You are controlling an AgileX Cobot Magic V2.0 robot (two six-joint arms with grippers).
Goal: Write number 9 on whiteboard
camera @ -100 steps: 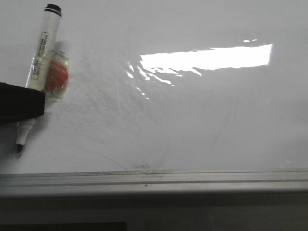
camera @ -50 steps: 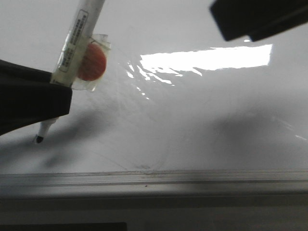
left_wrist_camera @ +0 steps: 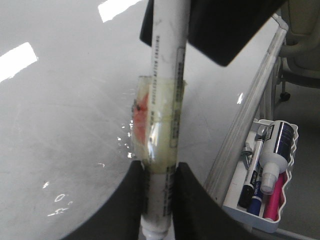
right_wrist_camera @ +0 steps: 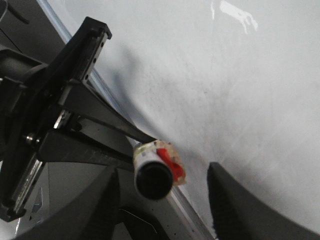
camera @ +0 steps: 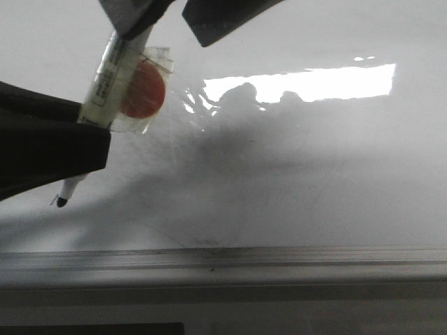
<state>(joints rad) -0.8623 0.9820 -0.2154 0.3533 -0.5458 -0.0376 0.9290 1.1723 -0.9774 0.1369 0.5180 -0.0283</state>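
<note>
The whiteboard point(camera: 314, 174) is glossy white with faint grey smears and a glare patch. No black number 9 shows on it. My left gripper point(camera: 91, 139) is shut on a white marker point(camera: 105, 84) that has an orange disc point(camera: 143, 91) taped to it. The marker's black tip point(camera: 61, 201) points down at the board, just off its surface. My right gripper point(camera: 167, 21) is open at the marker's upper end. In the right wrist view point(right_wrist_camera: 162, 200) its jaws stand either side of the marker's black end point(right_wrist_camera: 152, 180), apart from it.
A pale grey frame strip point(camera: 279, 262) runs along the board's near edge. In the left wrist view a white tray point(left_wrist_camera: 235, 200) beside the frame holds several markers and a spray bottle point(left_wrist_camera: 277, 150). A chair base point(left_wrist_camera: 300, 60) stands beyond it.
My right gripper has come in from the upper right and now straddles the marker's upper end, casting a shadow on the board. My left gripper lifted and tilted the marker, then held still.
</note>
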